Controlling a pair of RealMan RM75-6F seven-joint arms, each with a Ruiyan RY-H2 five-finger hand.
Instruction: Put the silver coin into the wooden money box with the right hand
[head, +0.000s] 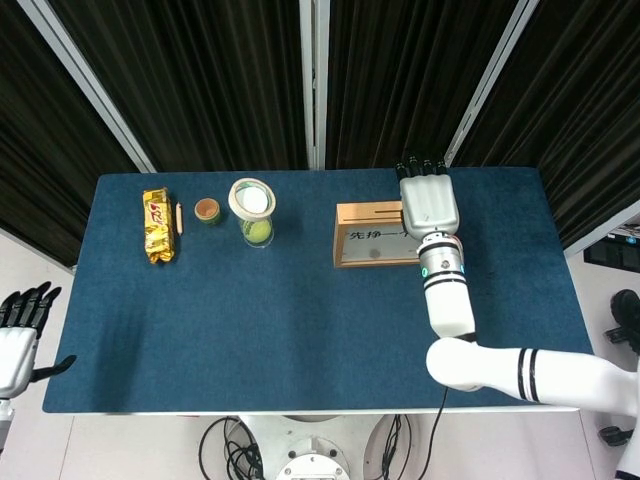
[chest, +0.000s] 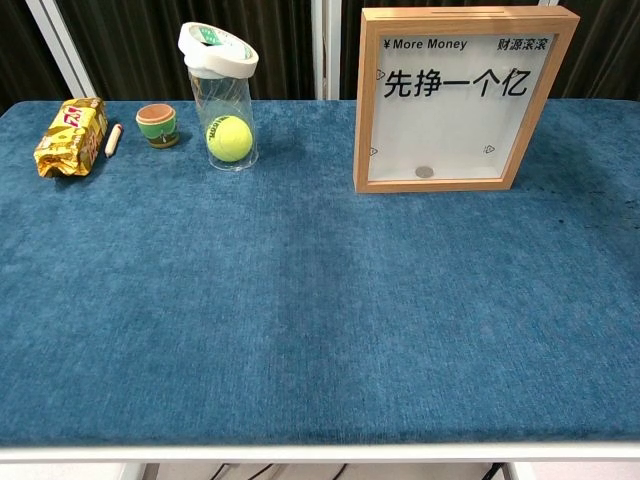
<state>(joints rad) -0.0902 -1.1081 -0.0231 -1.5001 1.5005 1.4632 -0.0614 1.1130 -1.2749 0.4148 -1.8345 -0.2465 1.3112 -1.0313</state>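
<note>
The wooden money box stands upright at the far middle of the blue table, its clear front printed "More Money". The silver coin lies inside it on the bottom, behind the window. In the head view my right hand hovers over the right end of the money box, back of the hand up, fingers stretched out and apart, holding nothing. The chest view does not show this hand. My left hand hangs off the table's left side with its fingers spread and nothing in it.
At the far left of the table lie a gold snack packet, a small stick and a little terracotta pot. A clear tube holding a tennis ball stands beside them.
</note>
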